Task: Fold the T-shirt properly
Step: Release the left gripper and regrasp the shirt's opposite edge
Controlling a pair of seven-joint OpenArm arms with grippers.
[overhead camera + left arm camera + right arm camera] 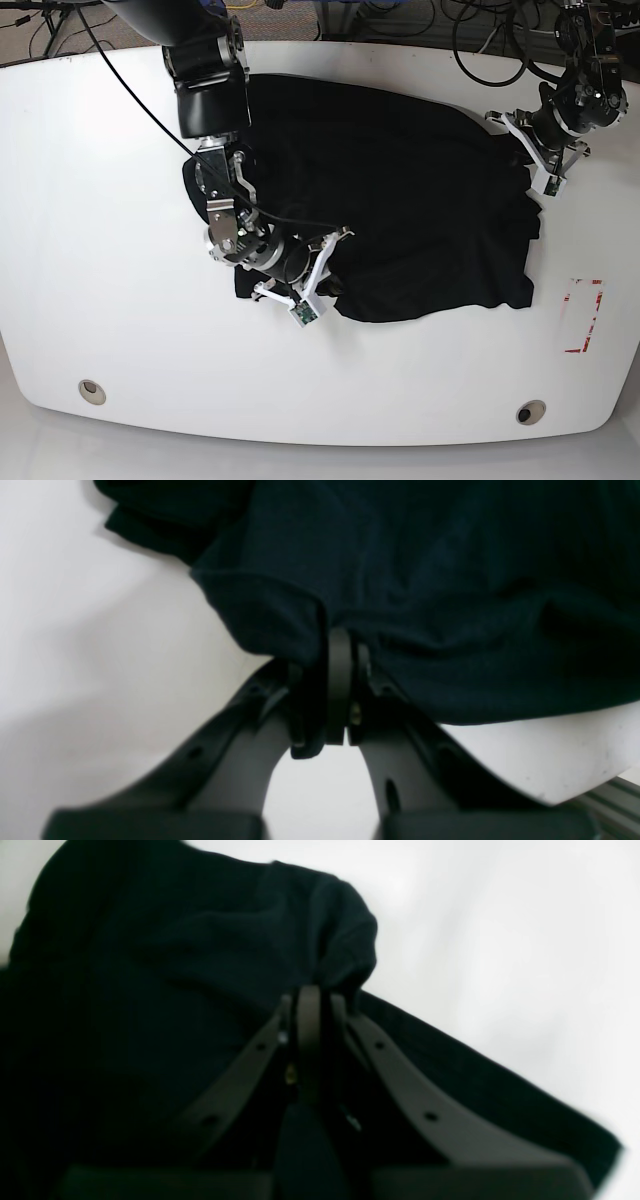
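White tabletop bearing the T-shirt, a black garment spread in loose folds across the centre and far side. Right gripper, on the near-left of the base view, with jaws pressed together on a bunched fold at the shirt's near edge; the right wrist view shows cloth gathered at the closed tips. Left gripper, at the far right of the base view, just starting to open at the shirt's edge, with fabric still between its fingers. Red-outlined marking lies on the table near the right edge, apart from the cloth.
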